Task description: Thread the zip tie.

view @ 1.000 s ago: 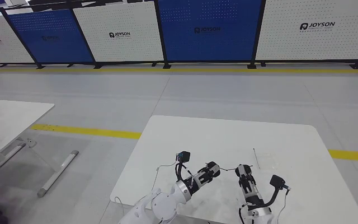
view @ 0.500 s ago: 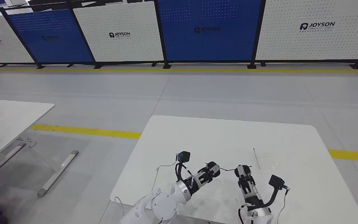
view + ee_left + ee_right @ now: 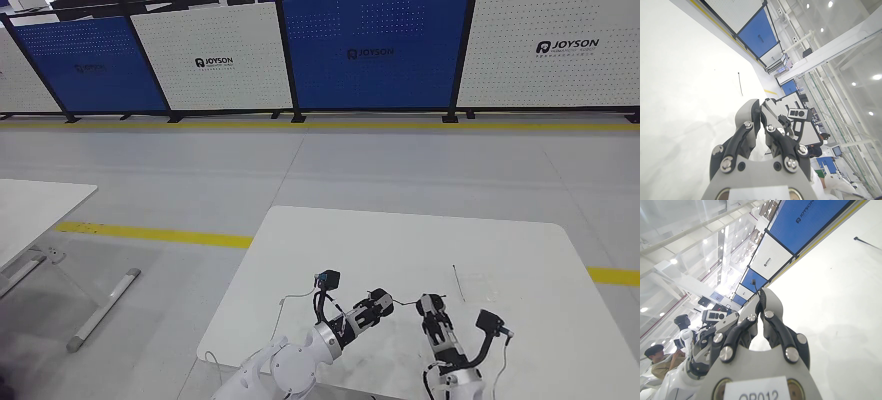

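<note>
Right hand [image 3: 761,292] closed on thin black plastic zip tie [image 3: 754,282], square head poking past fingertips, above near-middle of white surface [image 3: 400,240]. Left hand [image 3: 759,108] closed just beside it; cannot tell if gripping anything. No loop visible, so threading probably not done. Spare black zip tie [image 3: 456,282] lies flat, far right.

Matt plastic, bright metal, smooth worktop [image 3: 687,75].
Your left tool [image 3: 760,110] and right tool [image 3: 761,294] show grey matt plastic fingers [image 3: 745,111], ribbed black pads [image 3: 755,118] and shiny metal screws [image 3: 770,128]; the held zip tie [image 3: 754,281] is thin black plastic; the worktop is smooth white.
</note>
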`<act>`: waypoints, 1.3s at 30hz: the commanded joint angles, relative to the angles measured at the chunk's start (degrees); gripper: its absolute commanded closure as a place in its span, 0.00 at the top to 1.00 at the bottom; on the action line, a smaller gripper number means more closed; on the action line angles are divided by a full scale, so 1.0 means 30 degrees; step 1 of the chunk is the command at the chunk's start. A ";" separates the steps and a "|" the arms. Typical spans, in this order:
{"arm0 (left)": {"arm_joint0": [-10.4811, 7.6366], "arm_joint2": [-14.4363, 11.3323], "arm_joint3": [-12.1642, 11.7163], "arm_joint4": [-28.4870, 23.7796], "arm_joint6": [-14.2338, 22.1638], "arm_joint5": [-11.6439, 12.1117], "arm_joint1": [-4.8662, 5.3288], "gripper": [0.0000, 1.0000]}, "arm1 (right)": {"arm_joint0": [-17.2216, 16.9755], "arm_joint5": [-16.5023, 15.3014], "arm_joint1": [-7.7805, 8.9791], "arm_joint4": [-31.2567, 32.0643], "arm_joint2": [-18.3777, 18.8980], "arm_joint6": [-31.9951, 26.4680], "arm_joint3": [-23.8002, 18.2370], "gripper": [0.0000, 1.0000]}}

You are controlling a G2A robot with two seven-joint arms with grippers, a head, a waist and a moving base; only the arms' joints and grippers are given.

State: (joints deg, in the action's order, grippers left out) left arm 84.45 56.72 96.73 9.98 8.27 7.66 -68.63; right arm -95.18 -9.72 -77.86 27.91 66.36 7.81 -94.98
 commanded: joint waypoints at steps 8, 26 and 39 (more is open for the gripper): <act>0.0020 -0.0065 0.0042 -0.0139 -0.0311 0.0177 -0.0038 0.00 | 0.0067 0.0512 -0.0135 -0.1415 -0.0300 -0.0383 -0.0022 0.00; 0.0162 -0.0531 -0.0154 -0.0375 -0.1111 0.1110 -0.0184 0.00 | -0.0476 -0.0506 -0.0226 -0.3800 0.0066 0.0084 -0.0157 0.00; 0.0230 -0.0603 0.0141 0.0330 -0.1007 0.0495 -0.0171 0.00 | -0.0646 -0.0667 -0.0208 -0.3255 0.0115 0.0079 -0.0347 0.00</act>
State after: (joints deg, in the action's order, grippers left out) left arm 85.10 54.97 97.10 10.88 5.30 9.22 -69.13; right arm -97.17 -11.91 -78.47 17.97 66.78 7.99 -96.00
